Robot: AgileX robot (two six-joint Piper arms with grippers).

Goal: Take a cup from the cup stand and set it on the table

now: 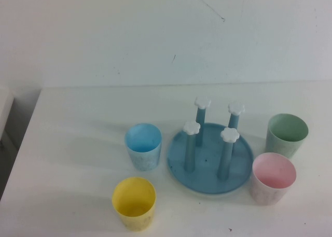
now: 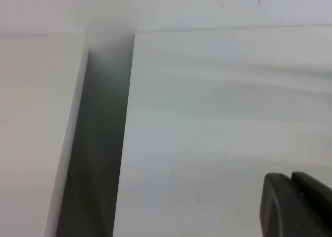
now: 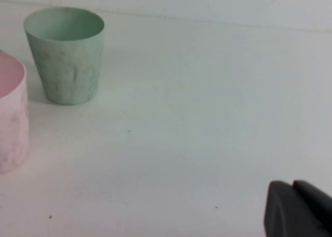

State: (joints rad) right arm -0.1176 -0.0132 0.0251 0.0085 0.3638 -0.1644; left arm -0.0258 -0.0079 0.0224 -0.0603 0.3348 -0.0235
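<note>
The green cup [image 1: 287, 135] stands upright on the table [image 1: 78, 164], just right of the cup stand [image 1: 210, 167]. Only the right wrist view shows the right end effector [image 3: 298, 210], well apart from it. The left end effector [image 2: 295, 205] hangs over bare table. I cannot tell whether either is open.

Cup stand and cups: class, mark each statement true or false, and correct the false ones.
1. All four pegs of the cup stand are bare. True.
2. The mint-green cup hangs upside down on a peg. False: it stands upright on the table.
3. The pink cup stands nearer the camera than the mint-green cup. True.
4. The yellow cup sits on the stand's tray. False: it stands on the table, off the tray.
5. The right gripper holds the mint-green cup. False: it is well apart from it; the left gripper is over bare table.
</note>
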